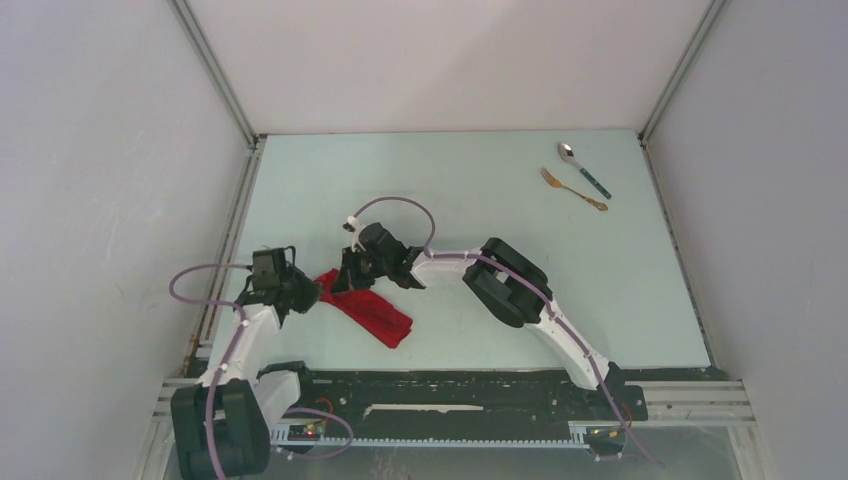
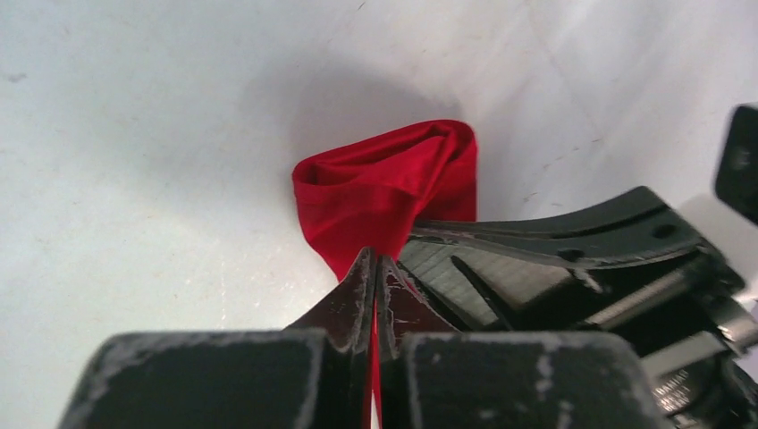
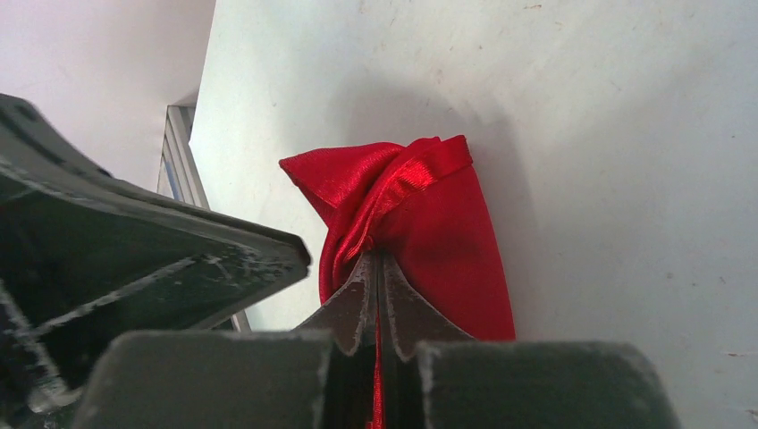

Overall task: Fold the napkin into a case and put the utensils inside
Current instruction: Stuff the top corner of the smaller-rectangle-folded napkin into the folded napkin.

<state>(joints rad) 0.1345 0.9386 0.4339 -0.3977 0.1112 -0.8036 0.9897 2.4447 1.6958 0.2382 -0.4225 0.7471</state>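
The red napkin (image 1: pixel 372 312) lies bunched in a long folded shape on the table at the near left. My left gripper (image 1: pixel 312 293) is shut on its left end; red cloth (image 2: pixel 384 192) shows pinched between the jaws. My right gripper (image 1: pixel 345 280) is shut on the same end from the far side, with cloth (image 3: pixel 429 223) pinched between its jaws. The two grippers are close together. The spoon (image 1: pixel 583 168) with a teal handle and the gold fork (image 1: pixel 572 189) lie side by side at the far right of the table.
The pale green table (image 1: pixel 460 190) is walled by white panels on three sides. A metal rail (image 1: pixel 225 240) runs along the left edge. The arms' black base bar (image 1: pixel 450 390) lies along the near edge.
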